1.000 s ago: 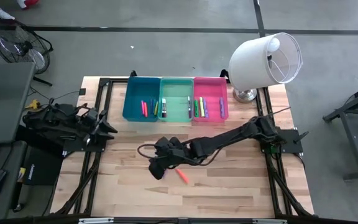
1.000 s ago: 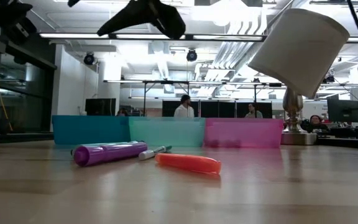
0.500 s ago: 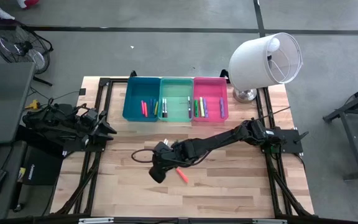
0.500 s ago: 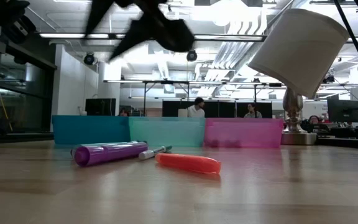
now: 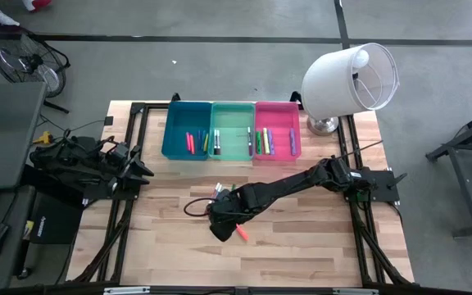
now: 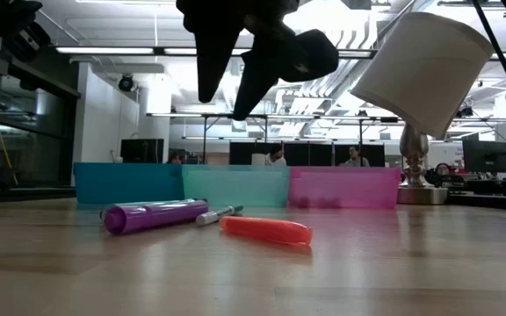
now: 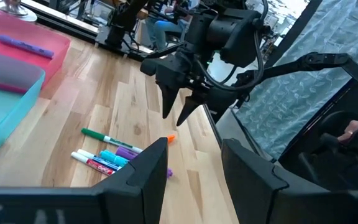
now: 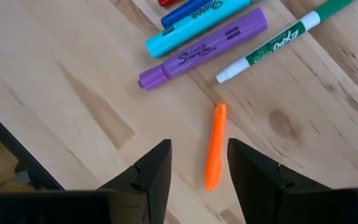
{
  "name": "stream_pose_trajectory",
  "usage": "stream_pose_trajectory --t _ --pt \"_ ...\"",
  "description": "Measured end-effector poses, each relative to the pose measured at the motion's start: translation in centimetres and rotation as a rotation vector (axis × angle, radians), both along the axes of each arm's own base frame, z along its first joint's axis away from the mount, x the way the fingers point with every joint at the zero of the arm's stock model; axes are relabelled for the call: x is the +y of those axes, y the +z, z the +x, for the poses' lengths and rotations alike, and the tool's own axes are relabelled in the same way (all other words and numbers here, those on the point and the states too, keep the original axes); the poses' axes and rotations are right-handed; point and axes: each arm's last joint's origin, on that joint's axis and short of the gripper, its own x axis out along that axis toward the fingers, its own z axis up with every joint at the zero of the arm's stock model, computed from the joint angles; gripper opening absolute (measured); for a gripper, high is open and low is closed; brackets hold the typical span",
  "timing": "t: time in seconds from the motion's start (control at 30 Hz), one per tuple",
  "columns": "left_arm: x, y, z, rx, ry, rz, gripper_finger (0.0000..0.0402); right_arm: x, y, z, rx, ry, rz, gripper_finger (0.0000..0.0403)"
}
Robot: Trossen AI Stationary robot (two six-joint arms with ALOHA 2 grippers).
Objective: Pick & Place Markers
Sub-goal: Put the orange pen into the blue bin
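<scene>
Table: we see three bins at far edge — blue, mint green, pink — markers already inside each.

Right gripper: fingers spread, nothing held, hovering above loose markers mid-table. Left gripper: parked at left edge, fingers apart, empty.

Step, our judgement: approach for pick. Next move calls for straight descent, fingers straddling barrel across its width, then closing.

Orange marker: flat on wood, directly between right fingers, long axis running along the gap between them, so no wrist turn needed; purple marker just beyond, lying crosswise.
</scene>
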Motion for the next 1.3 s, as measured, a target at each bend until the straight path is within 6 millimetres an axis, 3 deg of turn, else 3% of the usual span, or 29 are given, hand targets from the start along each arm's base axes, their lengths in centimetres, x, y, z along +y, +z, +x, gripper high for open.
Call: stream_pose_trajectory --t 0.43,0.67,0.83,1.03,1.3 --pt "0.0 0.0 0.0 0.000 -0.003 -0.001 0.0149 1.2 -0.1 -0.6 0.000 -0.047 -0.064 0.0150" --pt "0.0 0.0 0.0 0.000 -0.005 -0.002 0.0150 1.5 -0.1 -0.7 0.019 -0.072 -0.018 0.0209" --pt "0.0 0.0 0.0 0.000 -0.005 -0.002 0.0150 1.9 -1.9 -0.2 0.066 -0.016 0.011 0.0248" --pt "0.0 0.0 0.0 0.001 -0.005 -0.006 0.0150 2.1 -4.6 0.0 0.152 -0.004 0.009 0.0254" --pt "0.0 0.0 0.0 0.004 0.001 -0.012 0.0149 1.9 -5.2 -0.1 0.175 -0.032 -0.034 0.0254"
